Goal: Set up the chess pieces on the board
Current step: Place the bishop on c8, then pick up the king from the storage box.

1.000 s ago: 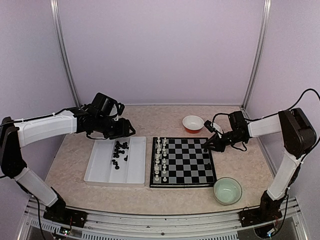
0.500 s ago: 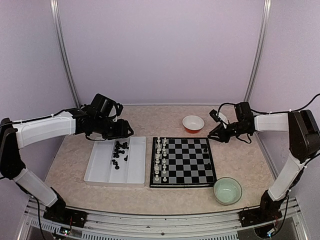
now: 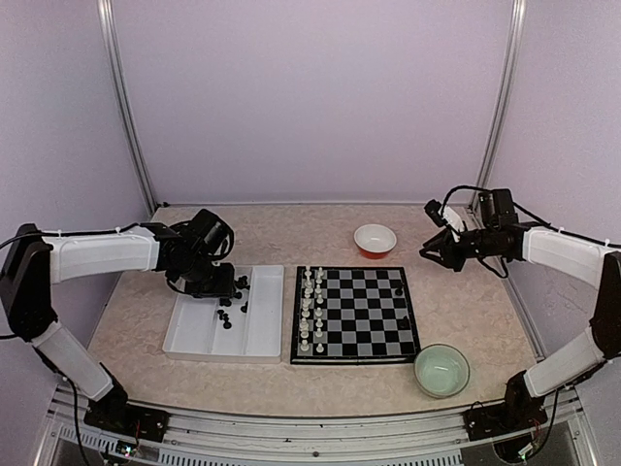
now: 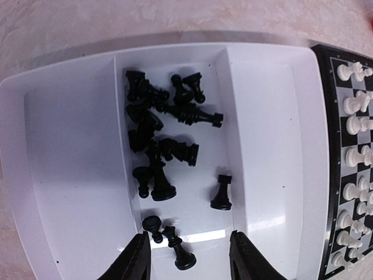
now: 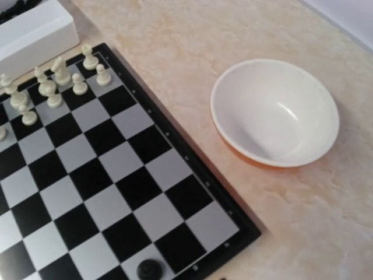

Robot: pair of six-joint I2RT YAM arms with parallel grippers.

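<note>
while poised over tiny black plastic chess pieces (image 4: 157,125) in a white partitioned tray (image 4: 265,146) left of the flat checkered board (image 3: 364,311): left gripper (image 4: 189,259), jaws parted. right gripper (image 3: 430,252) right of it, jaws unclear.

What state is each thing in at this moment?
left gripper: open, above the black pieces
right gripper: jaws unclear, clear of the board
black pieces: mostly jumbled in the tray's middle compartment
white pieces: standing along the board's tray-side edge
orange bowl: empty
green bowl: empty
</note>
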